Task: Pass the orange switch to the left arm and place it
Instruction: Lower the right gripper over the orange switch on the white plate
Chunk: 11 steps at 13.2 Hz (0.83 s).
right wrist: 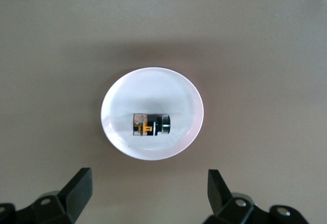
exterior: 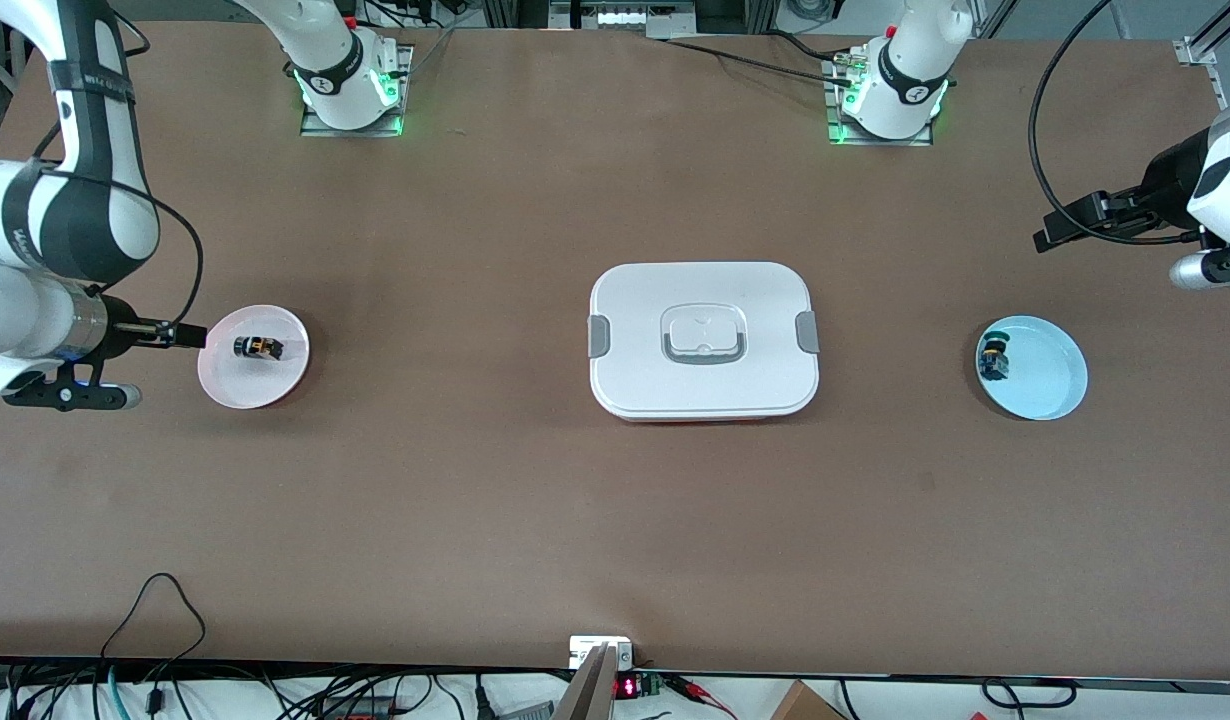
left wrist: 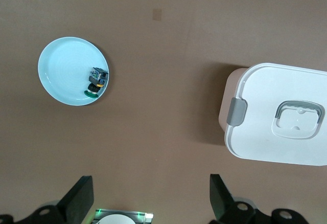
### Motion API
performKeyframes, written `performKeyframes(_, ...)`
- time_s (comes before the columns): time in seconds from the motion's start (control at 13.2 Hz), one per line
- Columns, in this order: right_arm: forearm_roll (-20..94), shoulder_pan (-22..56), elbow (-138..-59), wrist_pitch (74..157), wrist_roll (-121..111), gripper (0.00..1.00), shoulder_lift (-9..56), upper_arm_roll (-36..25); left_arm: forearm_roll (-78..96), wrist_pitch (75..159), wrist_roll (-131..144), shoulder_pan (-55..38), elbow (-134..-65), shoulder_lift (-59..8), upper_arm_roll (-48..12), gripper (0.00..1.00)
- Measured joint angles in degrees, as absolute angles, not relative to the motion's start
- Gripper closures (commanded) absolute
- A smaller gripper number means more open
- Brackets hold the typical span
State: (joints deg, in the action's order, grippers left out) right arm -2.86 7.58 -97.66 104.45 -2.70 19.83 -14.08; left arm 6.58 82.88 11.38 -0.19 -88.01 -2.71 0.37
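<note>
The tiny black cylindrical switch with orange markings [exterior: 258, 347] [right wrist: 151, 124] lies on its side in the middle of a small round pink plate [exterior: 287, 373] [right wrist: 181, 93] at the right arm's end of the brown table [exterior: 495, 500]. The right gripper [right wrist: 148, 193] hangs directly above this plate, its two black fingers [right wrist: 77, 188] spread wide apart and holding nothing; the switch sits below the gap between them. In the front view the right arm's wrist [exterior: 45, 320] shows at the table's edge just beside the pink plate.

At the table's middle, well apart from the right gripper, stands the large white rounded-rectangular lidded box [exterior: 703, 340] [left wrist: 278, 114] with grey side clasps and a grey-rimmed handle recess on top.

At the left arm's end of the table lies a small round light-blue plate [exterior: 1050, 375] [left wrist: 61, 73], holding a similar small black switch with a green top [exterior: 994, 359] [left wrist: 96, 82] near its rim. The left gripper [left wrist: 150, 203] hangs high over the bare table between the blue plate and the box, fingers [left wrist: 79, 198] wide apart and empty.
</note>
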Motion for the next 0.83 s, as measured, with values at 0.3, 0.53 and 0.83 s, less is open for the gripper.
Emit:
performKeyframes(0.3, -2.8, 7.7, -104.2, 112.9, -2.9, 0.0, 20.1, -14.0, 6.6, 82.9, 11.4, -0.2, -88.0, -2.7, 0.4, 0.0)
performKeyframes(0.53, -2.8, 8.6, -109.3, 119.1, -2.9, 0.0, 20.1, -13.8, 6.6, 82.9, 11.4, -0.2, -88.0, -2.7, 0.4, 0.0)
performKeyframes(0.83, -2.8, 8.2, -114.9, 125.9, -2.9, 0.0, 20.6, -13.8, 6.6, 82.9, 11.4, -0.2, -88.0, -2.7, 0.4, 0.0)
